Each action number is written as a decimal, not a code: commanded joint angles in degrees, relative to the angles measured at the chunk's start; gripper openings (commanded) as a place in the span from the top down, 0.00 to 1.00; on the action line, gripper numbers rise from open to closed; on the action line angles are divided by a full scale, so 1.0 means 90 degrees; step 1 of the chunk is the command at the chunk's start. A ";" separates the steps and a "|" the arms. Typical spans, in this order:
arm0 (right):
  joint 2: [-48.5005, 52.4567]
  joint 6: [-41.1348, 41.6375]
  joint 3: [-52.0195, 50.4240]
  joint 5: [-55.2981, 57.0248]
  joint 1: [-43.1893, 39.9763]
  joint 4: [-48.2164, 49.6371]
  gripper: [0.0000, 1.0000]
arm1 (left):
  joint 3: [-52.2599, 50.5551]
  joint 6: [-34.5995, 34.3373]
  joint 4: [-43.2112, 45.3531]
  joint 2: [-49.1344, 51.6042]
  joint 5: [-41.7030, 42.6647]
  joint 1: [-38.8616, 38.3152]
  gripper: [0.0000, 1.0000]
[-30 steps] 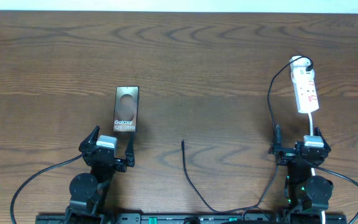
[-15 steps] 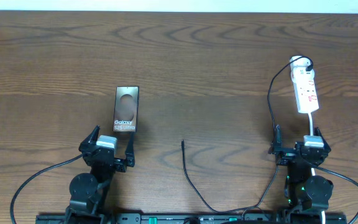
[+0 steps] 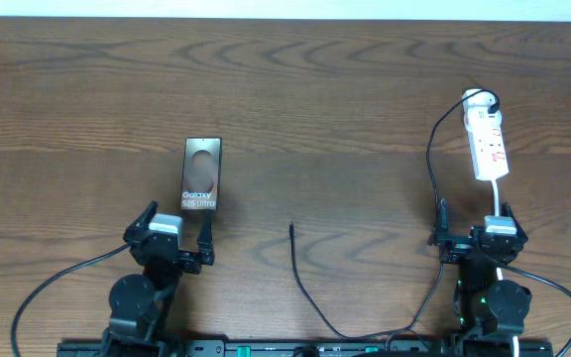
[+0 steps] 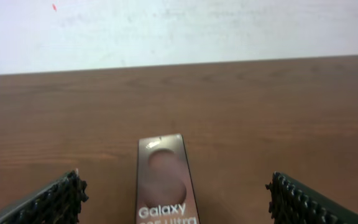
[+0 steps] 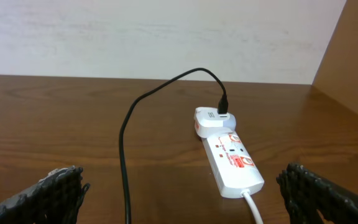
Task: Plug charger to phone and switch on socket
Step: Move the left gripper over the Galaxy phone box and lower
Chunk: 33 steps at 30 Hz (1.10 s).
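Wooden tabletop (image 3: 315, 89) looks unchanged from a second ago, so I judge the task unstarted. My left end effector (image 3: 176, 226) and right end effector (image 3: 475, 226) sit near, both spread apart and empty. Socket (image 3: 488, 144) lies far right, phone (image 3: 201, 174) left, charger (image 3: 300, 278) tip loose between them.

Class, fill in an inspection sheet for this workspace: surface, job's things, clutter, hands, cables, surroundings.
Surface: brown wood-grain table.
Job's things: phone flat, face up, left side; socket far right; charger plugged into its far end, tip lying free mid-table, not in the phone.
Clutter: nothing seen.
Hands: left hand open, empty; right hand open, empty.
Cables: charger loops by the near edge; white socket cord runs toward the right hand.
Surroundings: white wall beyond the table.
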 commanded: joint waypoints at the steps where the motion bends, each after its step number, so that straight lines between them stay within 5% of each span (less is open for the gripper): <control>1: -0.0034 0.0100 -0.0005 -0.0017 0.0039 -0.0024 0.01 | 0.0974 -0.0049 0.0075 0.0665 -0.0160 0.0027 0.07; 9: -0.0034 0.0100 -0.0005 -0.0017 0.0039 -0.0024 0.01 | 0.3150 -0.0049 -0.0396 0.3164 -0.0155 0.0027 0.07; 21: -0.0034 0.0100 -0.0005 -0.0017 0.0039 -0.0024 0.01 | 0.6989 -0.0036 -0.3990 0.7108 -0.0124 0.0027 0.07; 33: -0.0034 0.0100 -0.0005 -0.0017 0.0039 -0.0024 0.01 | 0.7427 -0.0058 -0.4886 0.9107 -0.0053 0.0027 0.07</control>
